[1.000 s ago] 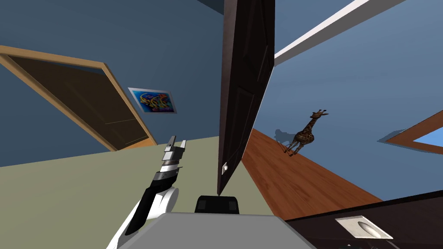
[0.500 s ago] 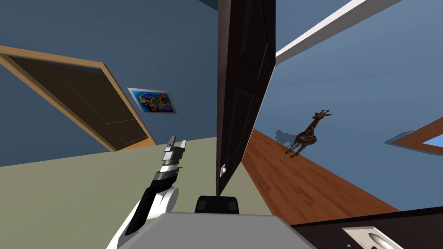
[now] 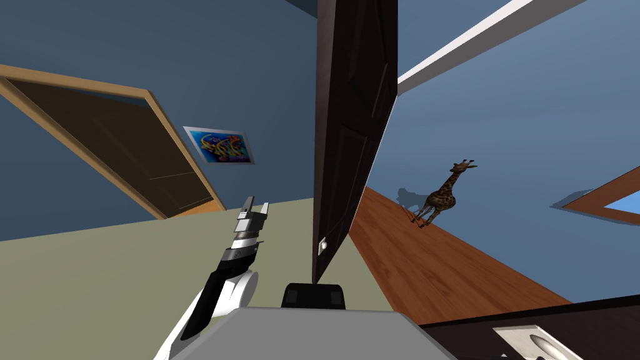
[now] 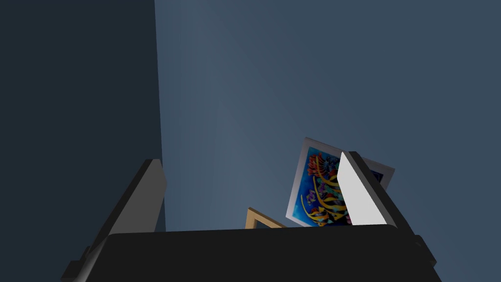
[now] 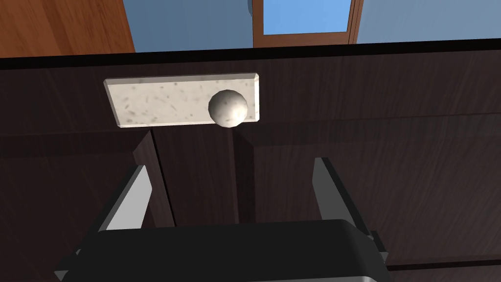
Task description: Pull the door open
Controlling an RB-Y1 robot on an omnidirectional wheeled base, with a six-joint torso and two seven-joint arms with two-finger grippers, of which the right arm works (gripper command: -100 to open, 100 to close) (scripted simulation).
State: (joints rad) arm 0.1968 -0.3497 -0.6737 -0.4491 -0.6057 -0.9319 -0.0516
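A dark brown door stands edge-on in the middle of the head view, with a small white knob low on it. At the lower right lies a dark panel bearing a white plate. In the right wrist view my right gripper is open in front of a dark wood door face. A round speckled white knob on a white plate sits just beyond the fingertips, untouched. My left gripper is raised to the left of the door, open and holding nothing.
A toy giraffe stands on the wooden floor to the right of the door. A wood-framed doorway and a colourful picture are on the blue wall at left. A window shows at far right.
The door's edge has shifted slightly left in the head view. The dark panel with the plate at the lower right has slid a little down and right. My left arm has not moved.
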